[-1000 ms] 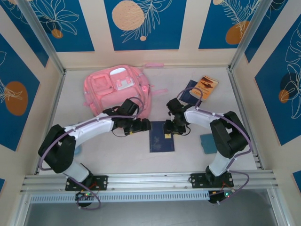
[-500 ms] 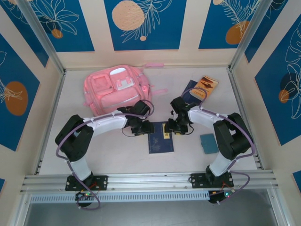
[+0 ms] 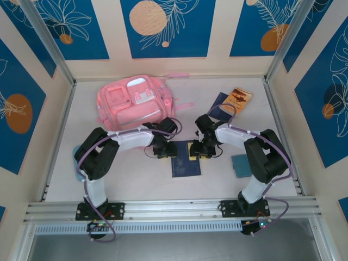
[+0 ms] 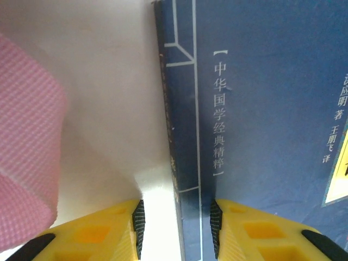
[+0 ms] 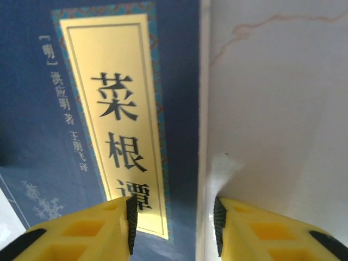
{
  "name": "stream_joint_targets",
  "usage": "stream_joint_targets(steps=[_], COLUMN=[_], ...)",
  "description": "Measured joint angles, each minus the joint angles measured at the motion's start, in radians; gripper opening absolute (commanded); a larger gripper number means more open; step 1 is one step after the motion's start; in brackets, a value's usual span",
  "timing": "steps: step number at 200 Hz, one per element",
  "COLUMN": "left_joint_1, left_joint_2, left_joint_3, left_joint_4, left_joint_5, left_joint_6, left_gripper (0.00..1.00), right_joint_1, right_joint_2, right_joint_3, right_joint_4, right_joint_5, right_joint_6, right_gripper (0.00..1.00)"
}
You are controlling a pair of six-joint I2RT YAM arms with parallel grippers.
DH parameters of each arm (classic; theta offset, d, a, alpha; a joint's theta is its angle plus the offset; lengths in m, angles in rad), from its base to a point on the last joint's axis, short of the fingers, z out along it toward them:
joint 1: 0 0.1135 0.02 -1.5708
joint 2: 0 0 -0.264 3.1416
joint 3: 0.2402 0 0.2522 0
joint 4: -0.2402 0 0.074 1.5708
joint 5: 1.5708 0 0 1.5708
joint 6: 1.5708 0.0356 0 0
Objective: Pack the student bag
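Two jaws, one blue book (image 4: 261,109): pick-up step.
Left gripper (image 4: 176,228) and right gripper (image 5: 174,225) stand narrowly open astride its opposite edges; student bag (image 3: 133,100) lies just beyond my left jaws. Next needs a matched lift.

A book (image 3: 186,161) lies flat on the table (image 3: 136,179) between my two grippers. My left gripper (image 4: 176,220) straddles its left edge and my right gripper (image 5: 174,217) its right edge, each with one finger over the cover and one over the table. The student bag (image 3: 133,103) lies beyond my left fingers and to their left. Beyond my right fingers and to their right, a booklet (image 3: 240,99) overlaps a second book (image 3: 217,107).
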Motion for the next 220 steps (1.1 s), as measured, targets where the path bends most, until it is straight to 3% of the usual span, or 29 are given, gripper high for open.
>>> stream_joint_targets(steps=[84,161,183,220], left_joint_1=[-0.002,-0.011,-0.015,-0.018], left_joint_2=[0.043,0.043,0.032,-0.053], left_joint_3=[0.06,0.069,0.067,0.058], left_joint_4=[-0.069,-0.078,-0.081,-0.094], left_joint_5=[0.0,-0.019,-0.037,-0.079], left_joint_6=[0.006,0.014,0.024,0.043], left_gripper=[0.32,0.31,0.37,0.56], right_joint_1=[0.014,0.021,0.018,-0.003], right_joint_2=[-0.037,-0.092,-0.095,-0.162], right_joint_3=[0.038,0.059,0.055,0.044], right_joint_4=[-0.077,-0.095,-0.095,-0.069], right_joint_5=[-0.047,-0.047,-0.034,-0.047], right_joint_6=[0.006,0.063,0.059,0.025], right_gripper=[0.33,0.1,0.04,0.0])
